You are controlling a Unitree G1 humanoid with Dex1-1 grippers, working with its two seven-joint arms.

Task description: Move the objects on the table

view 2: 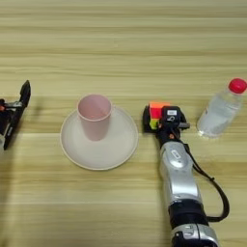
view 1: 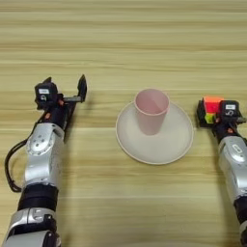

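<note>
We see the right gripper (view 2: pixel 155 117) closed around the puzzle cube (view 2: pixel 155 113), its black fingers on either side of the cube's orange, yellow and green faces, low over the table (view 2: pixel 120 43). Just to that gripper's left lies the beige plate (view 2: pixel 99 140), its rim close to the cube but apart from it, and the pink cup (view 2: pixel 94 116) stands upright, mouth up, on the far part of the plate. To the gripper's right, apart from it, a clear plastic bottle (view 2: pixel 219 110) with a red cap stands upright on the wood. Our left gripper (view 1: pixel 65 89) sits well to the left of the plate with its two fingers spread wide and nothing between them, hovering near the table top. We cannot find the marker pen in either view.
</note>
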